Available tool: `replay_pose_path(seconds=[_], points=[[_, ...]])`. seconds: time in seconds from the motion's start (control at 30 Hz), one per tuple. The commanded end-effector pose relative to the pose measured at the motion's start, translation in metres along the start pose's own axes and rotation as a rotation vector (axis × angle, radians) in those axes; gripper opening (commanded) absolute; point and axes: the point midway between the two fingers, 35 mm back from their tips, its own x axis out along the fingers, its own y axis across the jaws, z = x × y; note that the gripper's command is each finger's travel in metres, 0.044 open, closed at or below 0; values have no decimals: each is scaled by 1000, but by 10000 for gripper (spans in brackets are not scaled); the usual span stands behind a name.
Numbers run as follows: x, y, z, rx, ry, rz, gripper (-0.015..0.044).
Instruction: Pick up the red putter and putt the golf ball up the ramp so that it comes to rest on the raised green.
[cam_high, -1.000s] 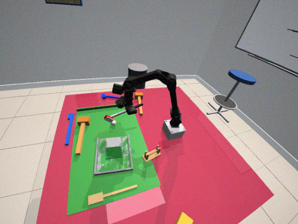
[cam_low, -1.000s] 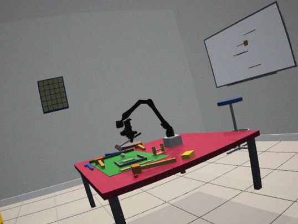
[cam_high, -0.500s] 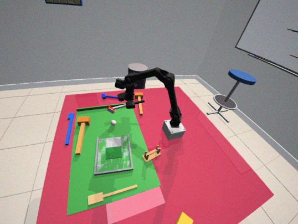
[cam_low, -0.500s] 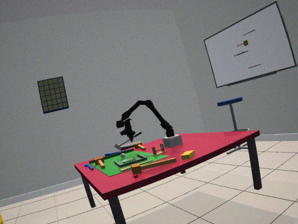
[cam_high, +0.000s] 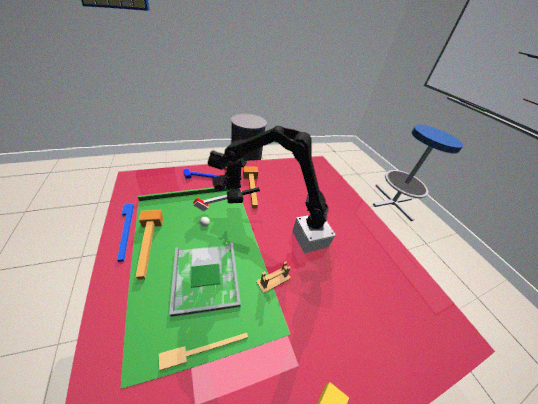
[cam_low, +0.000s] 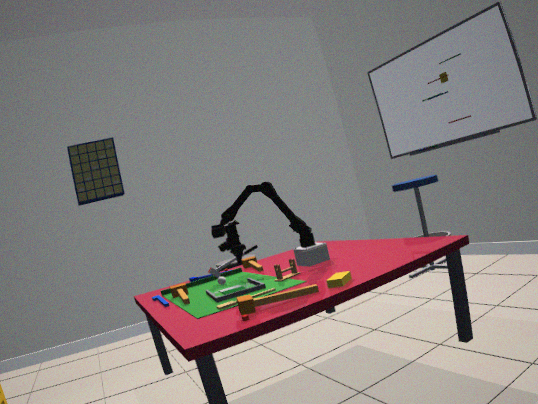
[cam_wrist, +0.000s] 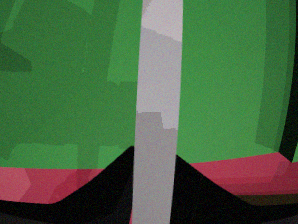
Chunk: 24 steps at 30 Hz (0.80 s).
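My gripper (cam_high: 228, 192) (cam_low: 239, 258) (cam_wrist: 148, 153) is shut on the putter's pale shaft (cam_wrist: 158, 90), which runs straight up the wrist view. The putter's red and white head (cam_high: 201, 203) hangs toward the left, and its dark handle end (cam_high: 252, 190) points right. The head is behind the white golf ball (cam_high: 205, 221) (cam_low: 221, 281), with a small gap between them in the top view. The ball lies on the green mat (cam_high: 175, 227), between the head and the grey-edged ramp (cam_high: 174, 280). The raised green (cam_high: 205, 276) is a dark green square inside the ramp. The ball is outside the wrist view.
An orange mallet (cam_high: 145, 245) and a blue club (cam_high: 125, 232) lie left. A dark rail (cam_high: 175, 194), a blue mallet (cam_high: 202, 174) and another orange mallet (cam_high: 253, 194) are at the back. A wooden stand (cam_high: 273, 280) is right of the ramp; a beige paddle (cam_high: 215, 345) lies in front.
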Motion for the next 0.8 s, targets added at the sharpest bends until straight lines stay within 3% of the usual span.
replay_pose_path(seconds=[0.0,0.77], points=[[6,0,0,4,0,0,0],[22,-1,-1,0,2,1,0]])
